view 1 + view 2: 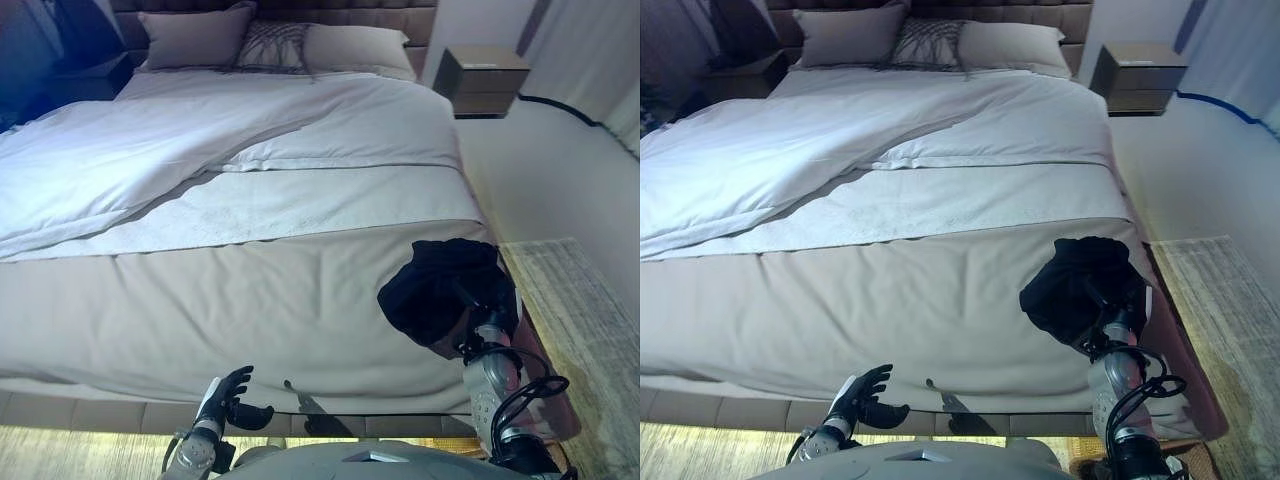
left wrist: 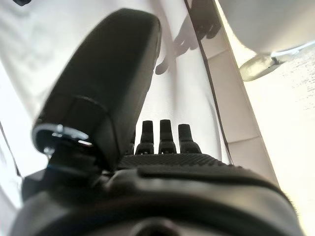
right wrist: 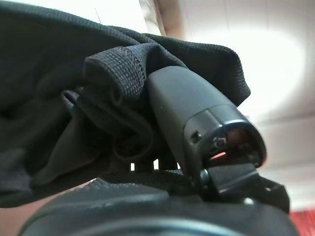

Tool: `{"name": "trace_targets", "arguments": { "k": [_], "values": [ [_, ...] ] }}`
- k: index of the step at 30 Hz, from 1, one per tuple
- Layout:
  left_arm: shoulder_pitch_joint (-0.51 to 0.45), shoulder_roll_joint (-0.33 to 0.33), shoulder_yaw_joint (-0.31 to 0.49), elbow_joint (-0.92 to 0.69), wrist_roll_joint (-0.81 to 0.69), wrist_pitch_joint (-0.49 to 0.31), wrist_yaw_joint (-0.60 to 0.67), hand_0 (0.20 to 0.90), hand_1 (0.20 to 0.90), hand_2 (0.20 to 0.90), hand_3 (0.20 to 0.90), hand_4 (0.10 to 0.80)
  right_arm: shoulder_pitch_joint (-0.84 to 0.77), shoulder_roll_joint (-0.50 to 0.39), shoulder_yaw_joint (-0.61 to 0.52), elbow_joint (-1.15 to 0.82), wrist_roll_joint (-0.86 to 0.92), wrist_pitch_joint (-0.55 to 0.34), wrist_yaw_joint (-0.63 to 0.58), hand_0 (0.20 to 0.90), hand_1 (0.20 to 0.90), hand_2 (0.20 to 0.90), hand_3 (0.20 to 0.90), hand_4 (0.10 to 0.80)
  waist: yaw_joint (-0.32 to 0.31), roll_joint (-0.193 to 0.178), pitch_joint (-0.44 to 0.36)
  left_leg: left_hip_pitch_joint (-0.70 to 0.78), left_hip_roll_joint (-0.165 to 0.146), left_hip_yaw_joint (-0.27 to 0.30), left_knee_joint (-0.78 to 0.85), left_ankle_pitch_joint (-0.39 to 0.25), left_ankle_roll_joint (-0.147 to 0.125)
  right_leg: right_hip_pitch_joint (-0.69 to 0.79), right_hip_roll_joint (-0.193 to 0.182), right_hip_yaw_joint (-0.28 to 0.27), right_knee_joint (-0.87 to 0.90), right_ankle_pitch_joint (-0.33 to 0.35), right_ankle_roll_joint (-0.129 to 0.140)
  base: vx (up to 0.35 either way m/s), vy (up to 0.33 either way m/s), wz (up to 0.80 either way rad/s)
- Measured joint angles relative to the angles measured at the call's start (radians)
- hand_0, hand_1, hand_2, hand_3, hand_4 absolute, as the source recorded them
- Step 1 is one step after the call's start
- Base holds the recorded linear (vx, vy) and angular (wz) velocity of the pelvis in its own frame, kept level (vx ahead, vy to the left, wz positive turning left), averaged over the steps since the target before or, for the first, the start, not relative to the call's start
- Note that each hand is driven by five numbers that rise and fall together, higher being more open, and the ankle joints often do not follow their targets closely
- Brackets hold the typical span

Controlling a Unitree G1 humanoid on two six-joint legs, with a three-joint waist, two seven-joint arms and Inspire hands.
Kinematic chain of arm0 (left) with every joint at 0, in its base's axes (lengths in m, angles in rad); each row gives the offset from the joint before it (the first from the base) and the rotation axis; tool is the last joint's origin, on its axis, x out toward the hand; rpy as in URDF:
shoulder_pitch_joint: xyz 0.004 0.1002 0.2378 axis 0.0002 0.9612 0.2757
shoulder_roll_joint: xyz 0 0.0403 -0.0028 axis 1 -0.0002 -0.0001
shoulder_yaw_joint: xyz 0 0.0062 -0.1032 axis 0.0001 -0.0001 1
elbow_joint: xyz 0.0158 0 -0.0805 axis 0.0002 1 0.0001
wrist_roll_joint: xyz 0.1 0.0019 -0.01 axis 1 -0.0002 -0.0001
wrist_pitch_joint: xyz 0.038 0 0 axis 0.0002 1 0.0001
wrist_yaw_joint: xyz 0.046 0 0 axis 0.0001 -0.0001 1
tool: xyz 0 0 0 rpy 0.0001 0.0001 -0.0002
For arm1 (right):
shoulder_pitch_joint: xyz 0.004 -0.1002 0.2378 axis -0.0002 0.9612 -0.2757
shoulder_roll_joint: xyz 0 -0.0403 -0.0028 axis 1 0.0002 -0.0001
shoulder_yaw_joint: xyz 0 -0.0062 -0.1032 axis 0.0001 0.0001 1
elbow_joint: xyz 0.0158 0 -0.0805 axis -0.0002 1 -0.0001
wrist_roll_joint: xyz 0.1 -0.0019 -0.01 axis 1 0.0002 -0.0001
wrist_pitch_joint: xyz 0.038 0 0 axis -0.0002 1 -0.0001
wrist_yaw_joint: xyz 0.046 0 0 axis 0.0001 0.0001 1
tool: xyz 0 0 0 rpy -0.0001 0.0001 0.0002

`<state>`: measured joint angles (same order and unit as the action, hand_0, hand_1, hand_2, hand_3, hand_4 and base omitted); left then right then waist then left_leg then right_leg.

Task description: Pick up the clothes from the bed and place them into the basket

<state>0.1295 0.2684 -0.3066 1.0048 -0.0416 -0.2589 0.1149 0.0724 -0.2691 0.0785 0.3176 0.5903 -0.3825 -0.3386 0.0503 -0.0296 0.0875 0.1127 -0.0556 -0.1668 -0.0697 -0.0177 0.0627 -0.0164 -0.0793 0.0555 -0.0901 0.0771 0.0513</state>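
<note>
**Q:** where's the clothing at right now?

**A:** I've got the black garment [image 1: 440, 285] bunched up in my right hand [image 3: 197, 123], thumb clamped into the folds, held up over the bed's [image 1: 250, 300] right foot corner. My left hand [image 1: 228, 402] hangs low by the foot edge, fingers loose and spread, holding nothing.

**Q:** anything else around?

**A:** Rumpled white duvet [image 1: 150, 150], pillows [image 1: 270, 45] at the headboard, a nightstand [image 1: 485, 80] on the right.
</note>
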Motion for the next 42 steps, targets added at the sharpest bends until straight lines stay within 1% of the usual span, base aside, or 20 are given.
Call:
{"name": "trace_targets", "arguments": {
  "k": [1,4,6,9,10,12,13,14,15,17,18,20,21,22,24,27,29,32,35,42],
  "values": [
    [0.000,-0.007,0.000,0.001,0.001,0.000,-0.003,0.900,0.900,0.900,0.900,0.800,0.000,0.002,-0.004,-0.009,-0.012,-0.018,-0.021,0.300,0.300,0.300,0.200,0.100,-0.010,0.026,0.000,-0.001,0.010,0.023,-0.013,0.005,-0.006,-0.007,0.016,0.006,0.000,0.007,0.012,-0.065,0.095,-0.84],
    [-0.001,0.002,-0.003,-0.009,0.005,-0.008,-0.020,0.900,0.900,0.900,0.900,0.800,0.046,0.015,-0.006,-0.019,-0.035,-0.051,-0.123,0.300,0.300,0.300,0.200,0.100,-0.041,0.007,-0.005,0.010,-0.006,0.081,-0.019,0.013,-0.015,-0.019,-0.021,-0.006,-0.004,0.012,0.020,-0.115,0.108,-0.50],
    [-0.004,0.013,-0.004,-0.007,0.005,-0.006,-0.026,0.900,0.900,0.900,0.900,0.800,0.054,0.030,-0.014,-0.020,-0.044,-0.074,-0.163,0.300,0.300,0.300,0.200,0.100,-0.056,0.010,-0.003,0.001,0.001,0.102,-0.023,0.012,-0.001,-0.032,-0.036,-0.058,0.002,0.013,0.025,-0.090,0.076,-0.42],
    [0.000,0.027,-0.005,0.006,0.005,-0.004,-0.035,0.900,0.900,0.900,0.900,0.800,0.050,0.054,-0.035,-0.030,-0.070,-0.085,-0.178,0.300,0.300,0.300,0.200,0.100,-0.046,0.006,-0.002,0.003,0.005,0.177,-0.018,0.020,-0.006,-0.072,-0.075,-0.171,0.034,0.012,0.028,-0.119,0.062,-0.81],
    [0.006,0.033,-0.004,0.001,0.004,-0.001,-0.036,0.900,0.900,0.900,0.900,0.800,0.042,0.061,-0.034,-0.030,-0.081,-0.086,-0.175,0.300,0.300,0.300,0.200,0.100,-0.034,0.005,0.006,0.010,0.001,0.241,0.000,0.013,-0.010,-0.107,-0.093,-0.282,0.093,0.115,0.049,-0.227,0.044,-1.24],
    [0.004,0.037,0.001,0.013,0.001,0.002,-0.031,0.900,0.900,0.900,0.900,0.800,0.016,0.070,-0.022,-0.030,-0.084,-0.086,-0.180,0.300,0.300,0.300,0.200,0.100,-0.003,0.006,0.032,-0.017,-0.002,0.327,0.062,-0.002,-0.006,-0.130,-0.065,-0.263,0.053,0.258,0.024,-0.251,0.007,-1.55],
    [-0.003,0.016,0.007,0.013,0.002,-0.001,-0.031,0.900,0.900,0.900,0.900,0.800,-0.020,0.044,-0.021,-0.033,-0.105,-0.090,-0.206,0.300,0.300,0.300,0.200,0.100,0.004,0.070,0.042,-0.030,0.054,0.305,0.015,0.008,0.044,-0.144,-0.035,-0.244,0.040,0.255,0.086,-0.177,-0.027,-1.05],
    [-0.033,0.005,0.009,0.025,0.001,0.000,-0.034,0.900,0.900,0.900,0.900,0.800,-0.032,0.032,-0.033,-0.021,-0.108,-0.093,-0.225,0.300,0.300,0.300,0.200,0.100,0.000,0.092,0.051,-0.011,0.066,0.311,-0.017,0.010,0.023,-0.158,-0.053,-0.290,0.158,0.139,0.082,-0.124,-0.068,-0.60],
    [-0.052,0.003,0.012,0.028,-0.001,0.000,-0.032,0.900,0.900,0.900,0.900,0.800,-0.032,0.030,-0.039,-0.010,-0.108,-0.093,-0.248,0.300,0.300,0.300,0.200,0.100,0.003,0.099,0.055,-0.019,0.078,0.319,-0.010,0.022,0.021,-0.161,-0.076,-0.321,0.262,0.049,0.070,-0.077,-0.106,-0.26],
    [-0.066,0.014,0.020,0.026,-0.008,-0.007,-0.029,0.900,0.900,0.900,0.900,0.800,-0.029,0.031,-0.032,0.000,-0.112,-0.092,-0.281,0.300,0.300,0.300,0.200,0.100,0.038,0.101,0.057,-0.012,0.103,0.349,-0.006,0.026,0.014,-0.140,-0.127,-0.383,0.399,-0.057,0.067,-0.073,-0.213,-0.50],
    [-0.069,0.018,0.019,0.030,-0.021,-0.006,-0.024,0.900,0.900,0.900,0.900,0.800,-0.032,0.031,-0.023,0.001,-0.127,-0.093,-0.301,0.300,0.300,0.300,0.200,0.100,0.056,0.096,0.054,-0.012,0.113,0.373,-0.005,0.031,0.006,-0.110,-0.148,-0.413,0.393,-0.081,0.076,-0.084,-0.264,-0.63],
    [-0.069,0.026,0.021,0.029,-0.039,-0.006,-0.004,0.900,0.900,0.900,0.900,0.800,-0.038,0.041,-0.004,0.011,-0.166,-0.098,-0.341,0.300,0.300,0.300,0.200,0.100,0.080,0.065,0.055,-0.014,0.114,0.397,-0.004,0.039,-0.008,-0.024,-0.152,-0.414,0.231,-0.073,0.075,-0.101,-0.205,-0.55],
    [-0.070,0.025,0.027,0.032,-0.039,-0.003,0.001,0.900,0.900,0.900,0.900,0.800,-0.048,0.038,0.013,0.027,-0.171,-0.097,-0.361,0.300,0.300,0.300,0.200,0.100,0.091,0.049,0.056,-0.016,0.108,0.406,-0.004,0.042,-0.021,0.013,-0.125,-0.391,0.133,-0.075,0.071,-0.099,-0.156,-0.43],
    [-0.066,0.012,0.029,0.032,-0.039,-0.001,0.000,0.900,0.900,0.900,0.900,0.800,-0.059,0.036,0.016,0.054,-0.171,-0.097,-0.378,0.300,0.300,0.300,0.200,0.100,0.095,0.061,0.053,-0.029,0.132,0.410,0.009,0.058,-0.047,0.027,-0.091,-0.387,0.079,-0.036,0.037,-0.075,-0.135,-0.28],
    [-0.060,0.000,0.029,0.028,-0.038,-0.007,-0.010,0.900,0.900,0.900,0.900,0.800,-0.063,0.046,0.010,0.078,-0.169,-0.094,-0.447,0.300,0.300,0.300,0.200,0.100,0.101,0.035,0.060,-0.077,0.141,0.389,0.037,0.033,-0.082,0.047,-0.075,-0.376,0.006,-0.013,0.014,-0.017,-0.099,-0.17],
    [-0.032,-0.024,0.029,0.028,-0.038,-0.009,-0.025,0.900,0.900,0.900,0.900,0.800,-0.072,0.047,-0.024,0.148,-0.136,-0.094,-0.485,0.300,0.300,0.300,0.200,0.100,0.098,0.059,0.052,-0.089,0.131,0.344,-0.022,0.075,-0.089,0.048,-0.022,-0.371,-0.001,-0.012,0.015,0.037,-0.056,-0.20],
    [-0.032,-0.021,0.035,0.028,-0.036,-0.011,-0.023,0.900,0.900,0.900,0.900,0.800,-0.065,0.061,-0.036,0.212,-0.098,-0.095,-0.490,0.300,0.300,0.300,0.200,0.100,0.097,0.042,0.052,-0.075,0.141,0.330,-0.020,0.080,-0.110,0.062,-0.018,-0.375,-0.002,-0.022,0.028,0.062,-0.032,-0.04],
    [-0.035,-0.020,0.030,0.028,-0.025,-0.019,-0.025,0.900,0.900,0.900,0.900,0.800,-0.067,0.070,-0.059,0.323,-0.008,-0.097,-0.478,0.300,0.300,0.300,0.200,0.100,0.095,0.034,0.051,-0.075,0.134,0.323,-0.018,0.084,-0.113,0.065,-0.029,-0.386,-0.006,-0.022,0.028,0.020,0.012,0.08],
    [-0.035,-0.019,0.026,0.029,-0.015,-0.029,-0.037,0.900,0.900,0.900,0.900,0.800,-0.084,0.079,-0.103,0.454,0.079,-0.101,-0.434,0.300,0.300,0.300,0.200,0.100,0.098,0.057,0.049,-0.074,0.120,0.309,-0.018,0.085,-0.112,0.074,-0.045,-0.400,-0.006,-0.024,0.031,0.012,0.024,0.17],
    [-0.065,-0.021,-0.036,0.040,-0.019,-0.081,-0.061,0.900,0.900,0.900,0.900,0.800,-0.164,0.032,-0.148,0.650,0.153,-0.092,-0.355,0.300,0.300,0.300,0.200,0.100,0.122,0.171,0.071,-0.177,0.083,0.270,0.094,0.085,-0.111,0.035,-0.091,-0.424,0.006,-0.027,0.033,-0.115,0.068,0.15]
  ]
}}
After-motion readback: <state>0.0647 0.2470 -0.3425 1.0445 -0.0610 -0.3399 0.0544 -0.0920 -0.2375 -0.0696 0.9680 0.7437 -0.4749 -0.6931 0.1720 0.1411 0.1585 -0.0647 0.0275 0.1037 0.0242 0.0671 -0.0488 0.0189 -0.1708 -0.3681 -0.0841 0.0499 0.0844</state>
